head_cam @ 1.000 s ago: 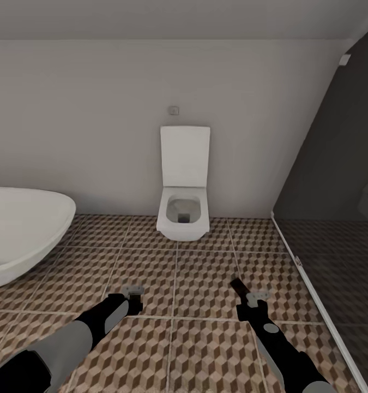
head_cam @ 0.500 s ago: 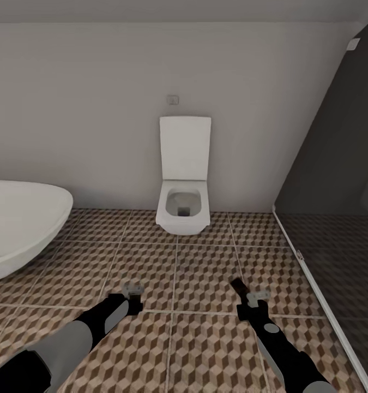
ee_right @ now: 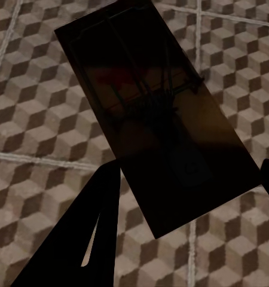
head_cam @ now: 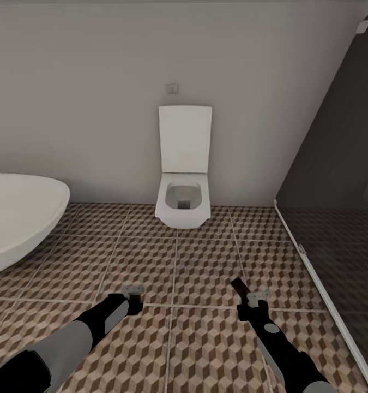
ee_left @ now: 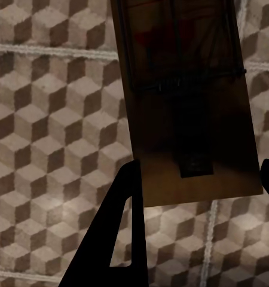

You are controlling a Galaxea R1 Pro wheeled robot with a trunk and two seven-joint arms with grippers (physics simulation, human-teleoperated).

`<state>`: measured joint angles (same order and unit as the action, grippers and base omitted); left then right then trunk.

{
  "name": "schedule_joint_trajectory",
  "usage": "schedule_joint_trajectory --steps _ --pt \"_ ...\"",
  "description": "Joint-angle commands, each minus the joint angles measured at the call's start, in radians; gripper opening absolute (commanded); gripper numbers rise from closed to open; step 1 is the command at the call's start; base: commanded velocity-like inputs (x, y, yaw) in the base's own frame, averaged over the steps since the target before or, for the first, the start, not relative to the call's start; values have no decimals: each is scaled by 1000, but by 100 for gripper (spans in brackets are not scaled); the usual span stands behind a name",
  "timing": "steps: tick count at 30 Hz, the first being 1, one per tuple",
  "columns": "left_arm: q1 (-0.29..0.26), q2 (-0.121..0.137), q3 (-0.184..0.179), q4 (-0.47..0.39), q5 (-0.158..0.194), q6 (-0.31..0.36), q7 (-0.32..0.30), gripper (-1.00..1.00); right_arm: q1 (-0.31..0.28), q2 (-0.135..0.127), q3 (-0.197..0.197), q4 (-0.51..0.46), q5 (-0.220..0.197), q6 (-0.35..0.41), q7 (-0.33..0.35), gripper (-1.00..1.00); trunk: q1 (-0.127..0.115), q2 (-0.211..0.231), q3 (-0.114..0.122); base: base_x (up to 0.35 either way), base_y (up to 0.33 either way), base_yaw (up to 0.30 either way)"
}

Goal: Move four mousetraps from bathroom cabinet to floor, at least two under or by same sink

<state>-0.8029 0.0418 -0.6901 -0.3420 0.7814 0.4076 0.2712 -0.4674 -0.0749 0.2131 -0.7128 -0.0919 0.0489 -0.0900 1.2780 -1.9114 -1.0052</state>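
Two mousetraps, one per tool

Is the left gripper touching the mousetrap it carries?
Touching. In the left wrist view the left gripper's dark fingers close against both sides of the mousetrap.

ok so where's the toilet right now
In the head view the toilet stands straight ahead against the back wall, between the bathtub on the left and the dark shower screen on the right.
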Motion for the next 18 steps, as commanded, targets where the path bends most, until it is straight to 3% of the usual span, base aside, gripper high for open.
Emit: schedule_joint_trajectory --steps 1,18 --pt "0 1 -8 -3 10 4 8 -100 -1 -2 8 -2 -11 5 -7 -100 4 -8 -6 0 0 0" --pt "-1 1 -8 -3 10 4 8 -100 -1 -2 8 -2 -9 5 -8 -100 69 -127 -86 0 0 0"
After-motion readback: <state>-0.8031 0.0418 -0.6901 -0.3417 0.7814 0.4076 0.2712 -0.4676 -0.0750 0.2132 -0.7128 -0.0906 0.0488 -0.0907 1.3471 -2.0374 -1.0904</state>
